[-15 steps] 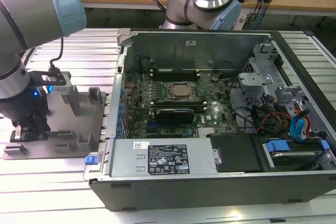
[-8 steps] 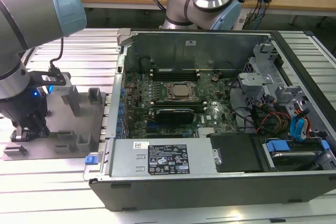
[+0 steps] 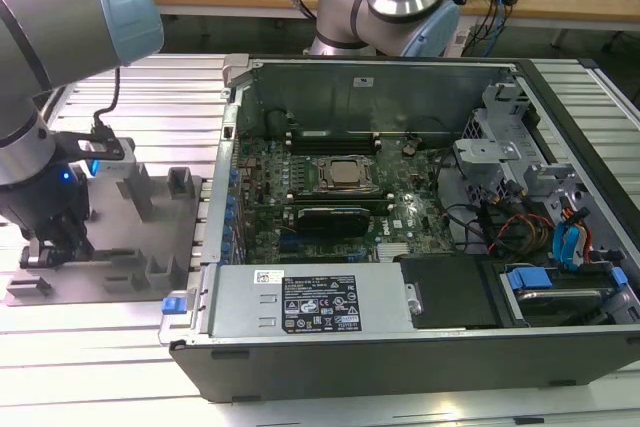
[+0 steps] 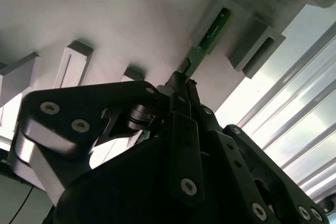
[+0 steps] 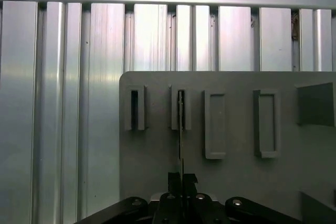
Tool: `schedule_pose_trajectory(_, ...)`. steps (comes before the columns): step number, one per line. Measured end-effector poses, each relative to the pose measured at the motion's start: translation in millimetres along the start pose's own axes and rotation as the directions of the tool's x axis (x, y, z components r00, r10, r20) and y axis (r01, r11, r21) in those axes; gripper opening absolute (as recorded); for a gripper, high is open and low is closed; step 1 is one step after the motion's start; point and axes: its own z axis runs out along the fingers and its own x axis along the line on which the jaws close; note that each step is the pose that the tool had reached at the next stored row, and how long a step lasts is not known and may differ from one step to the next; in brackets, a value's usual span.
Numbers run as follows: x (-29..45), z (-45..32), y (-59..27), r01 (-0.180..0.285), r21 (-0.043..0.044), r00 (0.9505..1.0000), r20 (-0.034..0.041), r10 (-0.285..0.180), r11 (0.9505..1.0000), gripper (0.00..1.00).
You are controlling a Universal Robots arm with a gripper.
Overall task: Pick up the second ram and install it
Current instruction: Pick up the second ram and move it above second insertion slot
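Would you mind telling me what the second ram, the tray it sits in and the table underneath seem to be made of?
The second ram: looks like circuit board, judging by its thin, flat, matte green face. The tray: matte grey plastic by its look, uniform with no glare. The table: bright ribbed metal, probably aluminium, reflecting light in streaks.

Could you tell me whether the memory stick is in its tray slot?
In: both wrist views show the stick with its far end inside a grey block, the pincer shut on it.
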Motion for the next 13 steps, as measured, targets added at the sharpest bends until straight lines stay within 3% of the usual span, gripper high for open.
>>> schedule_pose_trajectory(5, -0.5, -18.0, 0.9, 0.0, -0.0001, 1.0, 0.0, 0.0, 1.0, 0.11)
schedule_pose_trajectory(13, -1.0, -36.0, 1.7, 0.0, 0.0, 1.0, 0.0, 0.0, 1.0, 0.11)
